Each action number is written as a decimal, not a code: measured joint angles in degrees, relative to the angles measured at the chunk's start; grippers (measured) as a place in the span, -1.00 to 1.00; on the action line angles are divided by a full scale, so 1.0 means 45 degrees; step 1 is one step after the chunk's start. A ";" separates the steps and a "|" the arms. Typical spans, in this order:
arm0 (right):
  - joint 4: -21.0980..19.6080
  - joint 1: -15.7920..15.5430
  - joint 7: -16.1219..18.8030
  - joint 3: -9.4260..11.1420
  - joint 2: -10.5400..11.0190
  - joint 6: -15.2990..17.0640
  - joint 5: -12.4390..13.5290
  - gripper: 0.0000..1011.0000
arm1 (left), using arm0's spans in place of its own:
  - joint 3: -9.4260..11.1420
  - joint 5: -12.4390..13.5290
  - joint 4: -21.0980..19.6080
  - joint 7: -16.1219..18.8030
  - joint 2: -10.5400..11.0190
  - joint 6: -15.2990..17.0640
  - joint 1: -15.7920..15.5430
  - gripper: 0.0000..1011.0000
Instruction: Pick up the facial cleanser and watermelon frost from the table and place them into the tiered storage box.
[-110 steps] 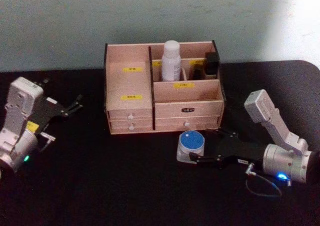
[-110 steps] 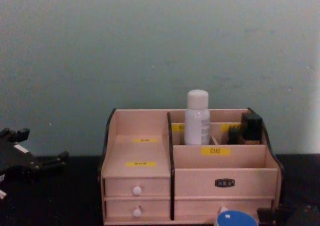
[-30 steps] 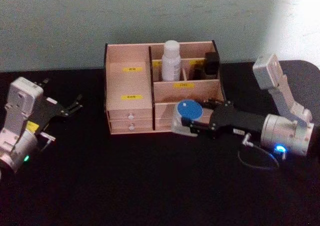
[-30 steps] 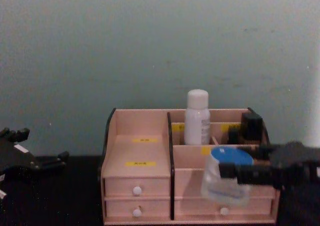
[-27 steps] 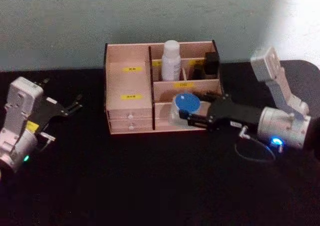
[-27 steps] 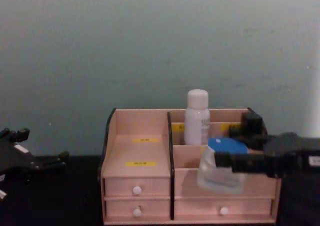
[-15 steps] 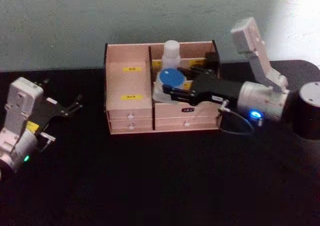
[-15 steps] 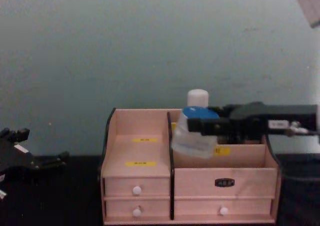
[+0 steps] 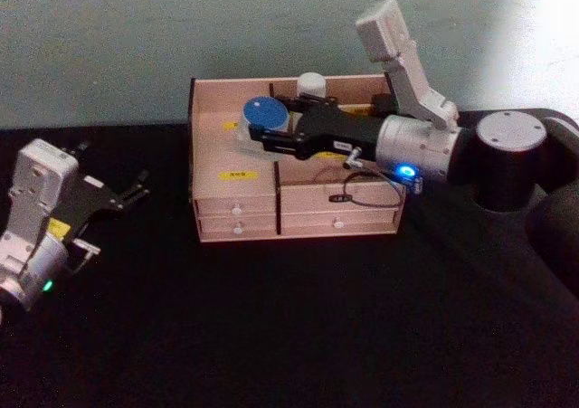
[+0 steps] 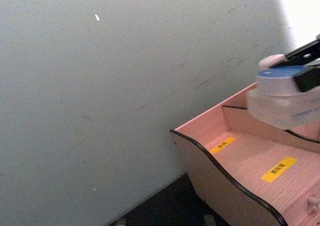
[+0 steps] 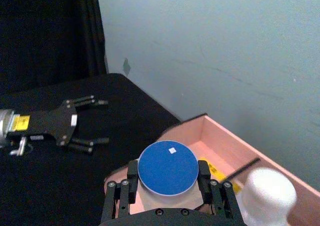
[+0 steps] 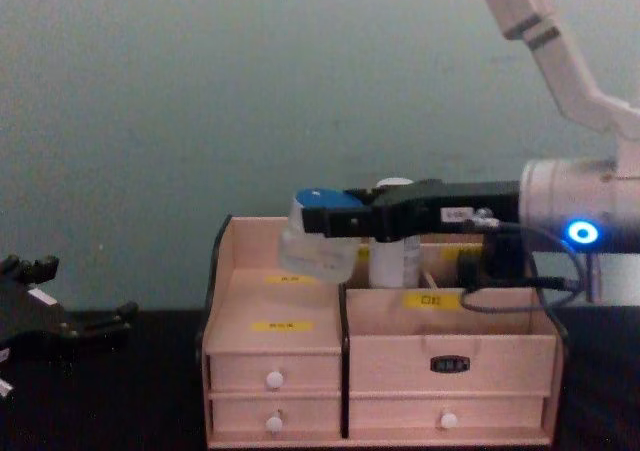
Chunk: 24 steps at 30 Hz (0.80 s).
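Right gripper, reaching in from the right, is clamped on either side of a translucent round jar with a blue lid. The jar hangs just above the upper step of the left compartment of the light wooden tiered storage box with dark side edges. A white-capped bottle stands upright in a rear compartment. Left gripper, fingers spread and empty, hovers well to the left above the black table surface. A plain pale green wall rises directly behind the box.
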 joint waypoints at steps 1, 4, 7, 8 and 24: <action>0.0176 0.0100 0.0026 -0.0022 -0.0107 -0.0034 -0.0010 0.41 | 0.0000 0.0000 0.0000 0.0000 0.0000 0.0000 0.0001 0.98; 0.0829 0.0442 0.0143 -0.0088 -0.0489 -0.0184 -0.0036 0.41 | 0.0000 0.0000 0.0000 0.0000 0.0000 0.0000 0.0001 0.98; 0.1445 0.0751 0.0263 -0.0175 -0.0840 -0.0314 -0.0092 0.41 | 0.0000 0.0000 0.0000 0.0000 0.0000 0.0000 0.0000 0.98; 0.1567 0.0813 0.0280 -0.0196 -0.0915 -0.0341 -0.0112 0.41 | 0.0000 0.0000 0.0000 0.0000 0.0000 0.0000 0.0001 0.98; 0.3393 0.1480 -0.0166 -0.0326 -0.2045 -0.0200 -0.0889 0.41 | 0.0000 0.0000 0.0000 0.0000 0.0000 0.0000 0.0001 0.98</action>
